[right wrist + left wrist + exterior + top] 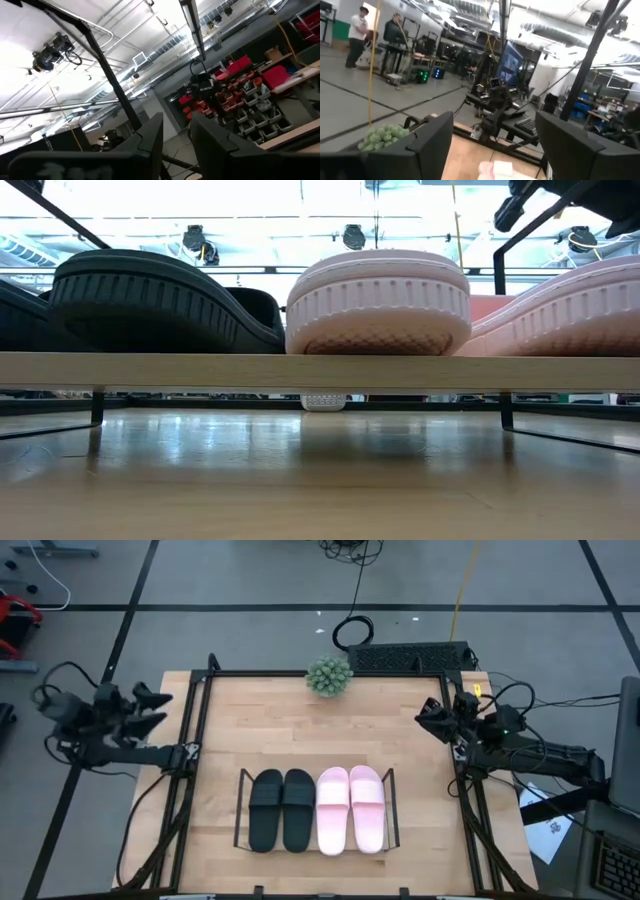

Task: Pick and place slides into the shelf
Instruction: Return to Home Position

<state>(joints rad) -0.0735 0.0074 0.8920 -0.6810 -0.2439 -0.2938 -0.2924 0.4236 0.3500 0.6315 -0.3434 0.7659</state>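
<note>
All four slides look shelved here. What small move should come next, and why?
Probably just draw both arms back to rest. The black pair and pink pair lie side by side in the shelf, and no slide lies loose on the table. The left gripper, open and empty, sits off the table's left edge; the right gripper, nearly closed and empty, is at its right edge.

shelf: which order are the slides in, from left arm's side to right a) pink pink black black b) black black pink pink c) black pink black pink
b: the high view shows the black pair on the left arm's side of the shelf and the pink pair next to it.
</note>
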